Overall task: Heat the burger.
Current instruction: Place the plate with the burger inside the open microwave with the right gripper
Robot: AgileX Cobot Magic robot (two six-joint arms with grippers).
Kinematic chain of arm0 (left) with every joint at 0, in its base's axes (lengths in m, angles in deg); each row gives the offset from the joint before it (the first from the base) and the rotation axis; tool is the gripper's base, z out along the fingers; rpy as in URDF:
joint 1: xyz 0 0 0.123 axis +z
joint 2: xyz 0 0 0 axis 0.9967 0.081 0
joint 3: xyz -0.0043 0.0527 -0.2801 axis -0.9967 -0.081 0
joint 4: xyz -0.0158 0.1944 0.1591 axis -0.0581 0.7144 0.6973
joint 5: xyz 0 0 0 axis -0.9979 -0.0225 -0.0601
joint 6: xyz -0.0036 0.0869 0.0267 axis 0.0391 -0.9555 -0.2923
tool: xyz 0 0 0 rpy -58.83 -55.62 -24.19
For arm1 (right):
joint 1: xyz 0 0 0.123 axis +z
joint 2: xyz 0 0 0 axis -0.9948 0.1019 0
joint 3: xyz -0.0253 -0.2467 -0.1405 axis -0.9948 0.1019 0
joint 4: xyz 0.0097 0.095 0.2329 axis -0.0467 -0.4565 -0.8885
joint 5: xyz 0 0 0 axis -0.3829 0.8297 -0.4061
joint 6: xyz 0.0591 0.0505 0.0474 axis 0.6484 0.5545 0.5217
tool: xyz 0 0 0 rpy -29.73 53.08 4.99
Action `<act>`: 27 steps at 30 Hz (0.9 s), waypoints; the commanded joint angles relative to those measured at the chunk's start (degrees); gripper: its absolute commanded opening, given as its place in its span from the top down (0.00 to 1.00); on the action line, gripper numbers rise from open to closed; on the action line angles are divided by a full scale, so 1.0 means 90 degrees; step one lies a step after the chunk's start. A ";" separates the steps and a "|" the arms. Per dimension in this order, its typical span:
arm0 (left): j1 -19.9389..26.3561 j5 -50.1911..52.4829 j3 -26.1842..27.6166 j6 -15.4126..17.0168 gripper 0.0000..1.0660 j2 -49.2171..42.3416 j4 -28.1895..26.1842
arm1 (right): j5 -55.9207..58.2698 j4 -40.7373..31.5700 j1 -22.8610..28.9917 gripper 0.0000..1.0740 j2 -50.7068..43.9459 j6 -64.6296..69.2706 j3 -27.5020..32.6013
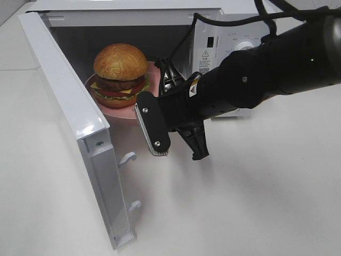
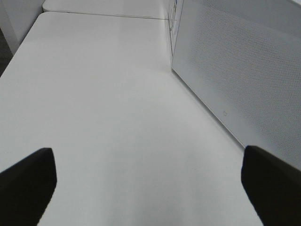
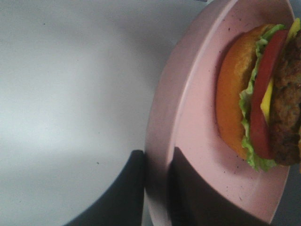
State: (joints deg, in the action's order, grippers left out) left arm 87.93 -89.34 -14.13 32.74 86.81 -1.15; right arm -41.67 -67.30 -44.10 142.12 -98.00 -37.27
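I see the fist-sized burger with the shiny brown bun (image 1: 121,74) sitting on the round pink plate (image 1: 120,113) in front of the open white microwave box (image 1: 224,42). My right hand (image 3: 157,165) pinches the plate's rim. My left hand (image 2: 150,188) is spread wide above the white desk (image 2: 117,94)

A white microwave (image 1: 229,42) stands toward the far edge of the desk (image 1: 256,202), with its door (image 1: 69,117) wide open and angled toward the near left corner. In front of its opening, the burger (image 1: 120,74) sits upright in the middle of a pink plate (image 1: 120,113). The black right arm (image 1: 277,64) reaches in from the desk's right edge, with the right pincer (image 1: 166,79) at the plate's right rim and its jaws largely hidden behind the wrist.
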 commanded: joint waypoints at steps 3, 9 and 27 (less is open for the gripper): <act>-0.0045 0.0102 -0.0013 0.0000 0.06 -0.0083 0.0013 | -0.0229 0.0140 -0.0032 1.00 0.0344 -0.0038 -0.0618; -0.0045 0.0102 -0.0013 0.0000 0.06 -0.0083 0.0013 | -0.0204 0.0344 -0.0204 1.00 0.0668 0.0032 -0.1025; -0.0045 0.0102 -0.0013 -0.0019 0.06 -0.0083 0.0013 | 0.0414 0.0929 -0.0471 0.97 0.1579 0.0700 -0.2355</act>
State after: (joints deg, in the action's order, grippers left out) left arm 87.93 -89.34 -14.13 32.74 86.81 -1.15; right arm -34.86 -59.51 -48.11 156.90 -92.21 -57.21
